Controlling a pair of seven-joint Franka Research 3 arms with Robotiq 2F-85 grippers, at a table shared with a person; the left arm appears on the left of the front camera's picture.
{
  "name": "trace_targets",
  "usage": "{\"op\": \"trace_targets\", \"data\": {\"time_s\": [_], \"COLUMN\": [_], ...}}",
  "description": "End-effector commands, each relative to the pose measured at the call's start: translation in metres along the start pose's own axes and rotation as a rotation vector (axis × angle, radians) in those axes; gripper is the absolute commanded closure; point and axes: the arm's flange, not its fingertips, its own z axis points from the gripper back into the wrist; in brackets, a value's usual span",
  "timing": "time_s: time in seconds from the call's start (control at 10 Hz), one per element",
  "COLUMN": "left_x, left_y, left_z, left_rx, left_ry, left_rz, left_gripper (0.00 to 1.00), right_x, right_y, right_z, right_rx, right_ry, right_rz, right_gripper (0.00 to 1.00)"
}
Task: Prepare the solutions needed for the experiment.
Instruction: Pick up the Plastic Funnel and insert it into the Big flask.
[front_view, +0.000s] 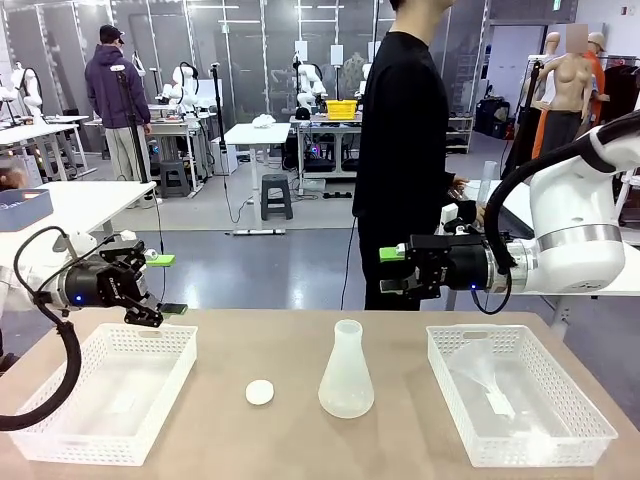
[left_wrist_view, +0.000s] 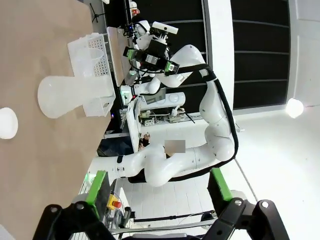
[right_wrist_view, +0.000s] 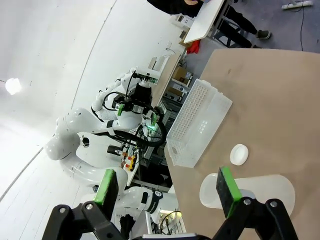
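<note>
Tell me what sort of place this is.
Probably a robotics lab staging a chemistry-style task: the left gripper and right gripper hang open at a table bearing a conical flask and a white basket, with workbenches behind.

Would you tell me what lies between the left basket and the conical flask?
A small white round cap lies there, apart from both basket and flask, as the front view shows.
</note>
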Motion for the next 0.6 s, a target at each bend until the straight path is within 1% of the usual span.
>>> {"op": "trace_targets", "data": {"time_s": [0.0,0.2,0.3,0.4,0.5], "left_x": [-0.002,-0.002,-0.002,-0.002,-0.002], "left_y": [-0.002,-0.002,-0.002,-0.002,-0.002], "left_z": [0.001,0.001,0.001,0.001,0.001], "left_rx": [-0.041,-0.041,-0.041,-0.041,-0.041], "left_ry": [-0.012,-0.012,-0.012,-0.012,-0.012], "left_rz": [0.010,0.010,0.010,0.010,0.010], "left_gripper": [0.00,0.00,0.00,0.00,0.00], "right_x": [0.000,0.000,0.007,0.017,0.024], "right_y": [0.002,0.000,0.012,0.028,0.043], "right_z": [0.000,0.000,-0.002,-0.004,-0.002], "right_rx": [-0.007,0.000,-0.125,-0.323,-0.482], "right_ry": [0.006,0.001,0.222,0.445,0.577], "right_rz": [0.006,0.000,0.251,0.426,0.508], "right_gripper": [0.00,0.00,0.00,0.00,0.00]}}
